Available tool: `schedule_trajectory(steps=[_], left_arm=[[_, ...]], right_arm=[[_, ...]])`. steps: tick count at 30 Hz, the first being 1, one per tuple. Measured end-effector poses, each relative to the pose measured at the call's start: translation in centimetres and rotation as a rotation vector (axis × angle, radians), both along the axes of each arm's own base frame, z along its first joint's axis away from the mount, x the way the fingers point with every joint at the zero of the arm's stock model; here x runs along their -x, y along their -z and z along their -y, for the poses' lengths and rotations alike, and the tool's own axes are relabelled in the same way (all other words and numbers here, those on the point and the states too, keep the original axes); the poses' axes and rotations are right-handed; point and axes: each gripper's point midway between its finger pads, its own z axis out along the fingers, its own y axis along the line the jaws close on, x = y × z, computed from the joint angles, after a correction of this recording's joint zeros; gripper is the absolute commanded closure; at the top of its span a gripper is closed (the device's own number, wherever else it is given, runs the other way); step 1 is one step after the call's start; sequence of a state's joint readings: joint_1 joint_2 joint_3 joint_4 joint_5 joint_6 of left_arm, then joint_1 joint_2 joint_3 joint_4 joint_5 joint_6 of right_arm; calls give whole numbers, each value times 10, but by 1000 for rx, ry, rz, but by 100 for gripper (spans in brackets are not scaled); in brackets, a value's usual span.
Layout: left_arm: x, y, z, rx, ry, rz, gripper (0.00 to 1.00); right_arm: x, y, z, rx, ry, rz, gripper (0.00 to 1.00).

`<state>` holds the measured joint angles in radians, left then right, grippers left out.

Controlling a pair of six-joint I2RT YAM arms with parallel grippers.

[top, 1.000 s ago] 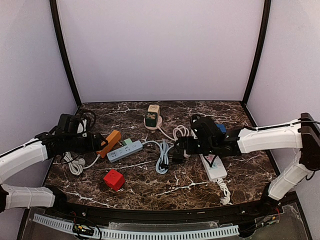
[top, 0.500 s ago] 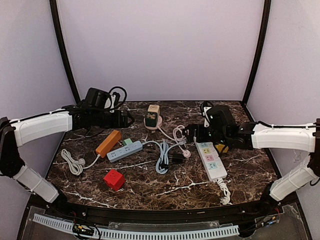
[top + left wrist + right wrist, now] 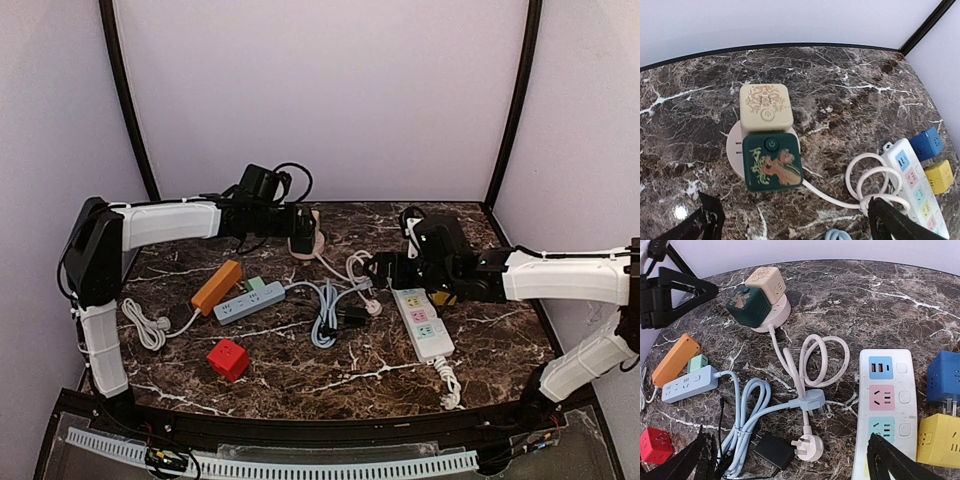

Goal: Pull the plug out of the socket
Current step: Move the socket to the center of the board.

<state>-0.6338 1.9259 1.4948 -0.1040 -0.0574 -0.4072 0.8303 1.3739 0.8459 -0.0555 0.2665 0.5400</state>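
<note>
A round white socket [image 3: 733, 148] stands at the back middle of the table, with a cream cube plug [image 3: 765, 105] and a dark green cube plug [image 3: 772, 162] stuck in it. It also shows in the top view [image 3: 305, 240] and the right wrist view [image 3: 771, 319]. My left gripper [image 3: 292, 222] hovers just left of and above it, open and empty; in the left wrist view [image 3: 795, 225] the cubes lie ahead between the fingers. My right gripper [image 3: 376, 268] is open and empty above loose cables, right of centre.
A white power strip [image 3: 423, 322] lies under my right arm, with a blue cube [image 3: 945, 375] and a yellow cube [image 3: 937, 440] beside it. A black adapter [image 3: 774, 451], white plug [image 3: 811, 447], light-blue strip [image 3: 248, 302], orange strip [image 3: 217, 286] and red cube [image 3: 228, 359] lie around.
My left arm has swung from the left side of the table along the back to the round socket. My right gripper drew back from the black adapter and then stayed nearly still.
</note>
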Motion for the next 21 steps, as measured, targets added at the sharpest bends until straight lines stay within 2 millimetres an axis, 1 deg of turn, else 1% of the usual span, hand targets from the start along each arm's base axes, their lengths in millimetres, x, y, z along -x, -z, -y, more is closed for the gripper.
schedule_trajectory(steps=[4, 7, 10, 11, 13, 14, 15, 16, 18, 21], left_arm=[[-22, 21, 8, -61, -7, 4, 1], [-34, 38, 14, -102, -2, -3, 1], [-39, 54, 17, -142, 7, -19, 1], [-39, 60, 17, -157, 12, -28, 4], [-40, 70, 17, -180, 21, -42, 13], [-40, 74, 18, -191, 27, -46, 23], [-41, 77, 18, -196, 27, -49, 29], [-41, 80, 18, -205, 31, -54, 39], [-40, 83, 17, -218, 35, -59, 48], [-40, 84, 15, -244, 36, -57, 57]], right_arm=[[3, 5, 0, -14, 2, -14, 1], [5, 10, 1, -21, 1, -29, 1], [6, 11, 0, -30, 4, -38, 2], [6, 11, 0, -33, 4, -39, 2], [6, 10, 0, -38, 5, -40, 2], [6, 10, -1, -41, 6, -40, 2], [6, 10, -1, -46, 8, -41, 3], [6, 10, -1, -49, 9, -43, 3], [6, 10, -1, -53, 12, -46, 3], [7, 12, 0, -57, 17, -52, 3]])
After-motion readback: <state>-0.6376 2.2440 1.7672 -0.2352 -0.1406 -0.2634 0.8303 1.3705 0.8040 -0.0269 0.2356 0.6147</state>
